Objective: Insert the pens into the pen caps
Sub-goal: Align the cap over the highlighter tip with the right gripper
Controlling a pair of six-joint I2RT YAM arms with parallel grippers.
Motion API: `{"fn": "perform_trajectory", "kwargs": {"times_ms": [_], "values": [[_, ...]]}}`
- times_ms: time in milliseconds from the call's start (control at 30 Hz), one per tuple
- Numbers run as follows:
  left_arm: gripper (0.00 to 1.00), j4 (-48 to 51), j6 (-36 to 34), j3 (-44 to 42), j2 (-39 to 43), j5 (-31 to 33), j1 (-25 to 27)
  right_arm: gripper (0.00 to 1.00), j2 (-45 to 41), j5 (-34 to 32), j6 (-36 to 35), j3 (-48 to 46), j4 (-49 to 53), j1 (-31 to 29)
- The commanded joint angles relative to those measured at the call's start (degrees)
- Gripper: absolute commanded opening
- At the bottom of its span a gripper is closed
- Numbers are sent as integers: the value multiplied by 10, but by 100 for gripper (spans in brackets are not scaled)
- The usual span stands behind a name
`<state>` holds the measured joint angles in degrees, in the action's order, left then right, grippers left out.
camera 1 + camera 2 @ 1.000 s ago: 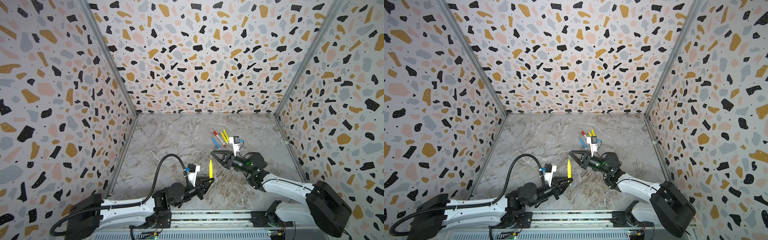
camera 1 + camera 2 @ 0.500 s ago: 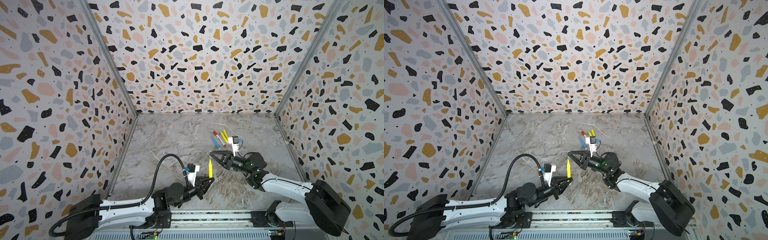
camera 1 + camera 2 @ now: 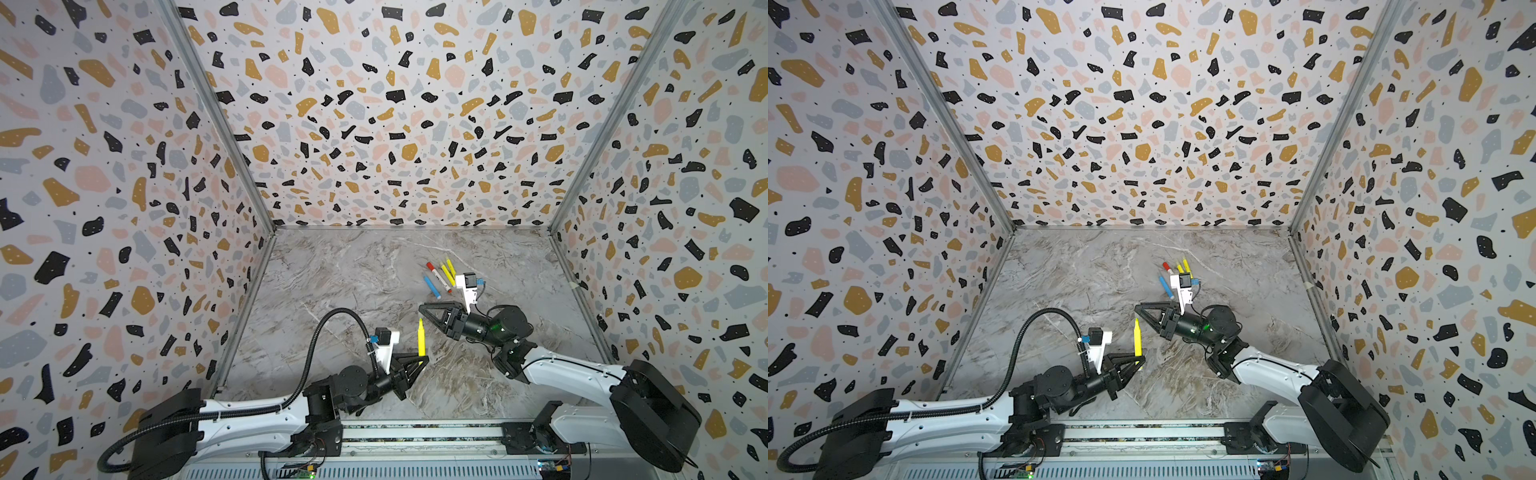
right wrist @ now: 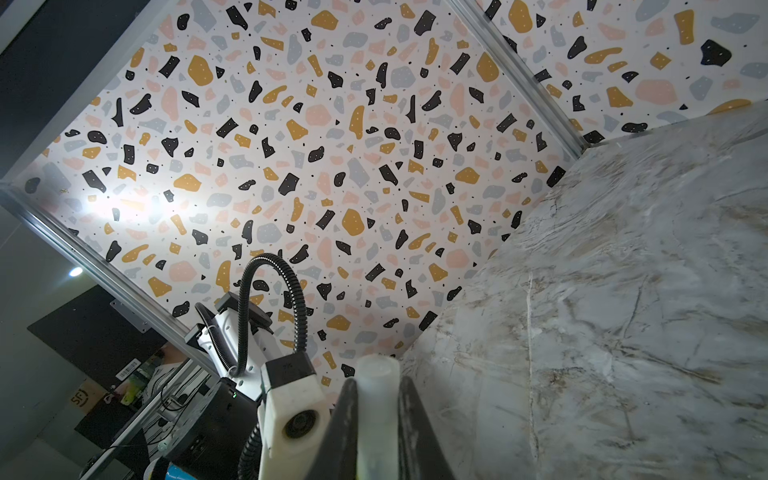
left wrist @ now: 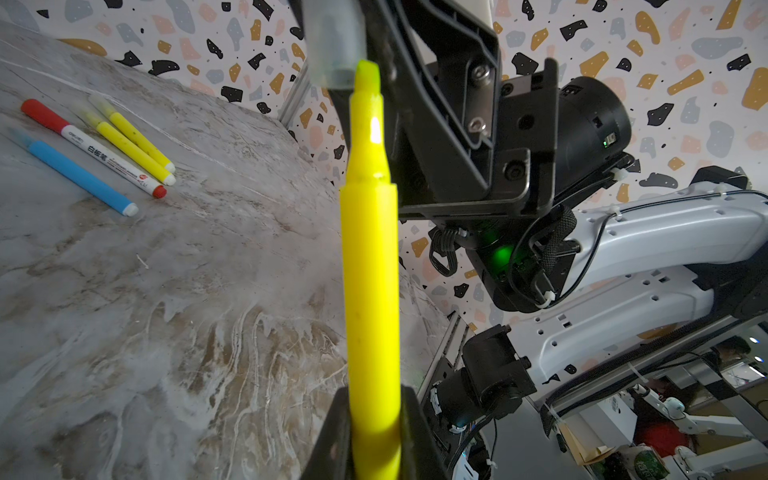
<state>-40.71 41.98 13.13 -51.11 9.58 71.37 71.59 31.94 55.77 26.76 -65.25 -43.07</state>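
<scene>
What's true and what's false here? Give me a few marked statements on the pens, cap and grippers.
1. The left gripper holds a yellow pen tip-up. True.
2. The right gripper is empty. False: its fingers are shut on a clear cap.
3. Four pens lie on the table. True: a blue pen, a white pen and two more yellow pens.
4. The blue pen lies between those two yellow pens. False: it is outermost, next to the white pen.
5. The held pen's tip sits fully inside the cap. False: the tip is bare, at the cap's mouth.
</scene>
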Motion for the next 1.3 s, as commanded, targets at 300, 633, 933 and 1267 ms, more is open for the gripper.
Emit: {"fn": "perform_trajectory", "kwargs": {"times_ms": [300, 633, 933, 1267], "values": [[0, -9, -10, 8, 15, 16, 2, 3, -17, 21, 0, 46, -16, -8], [0, -2, -13, 9, 22, 18, 2, 3, -21, 14, -3, 36, -9, -8], [0, -2, -13, 11, 24, 18, 2, 3, -11, 16, -3, 33, -17, -12], [0, 1, -15, 13, 28, 17, 2, 3, 5, 5, -6, 22, -21, -12]]}}
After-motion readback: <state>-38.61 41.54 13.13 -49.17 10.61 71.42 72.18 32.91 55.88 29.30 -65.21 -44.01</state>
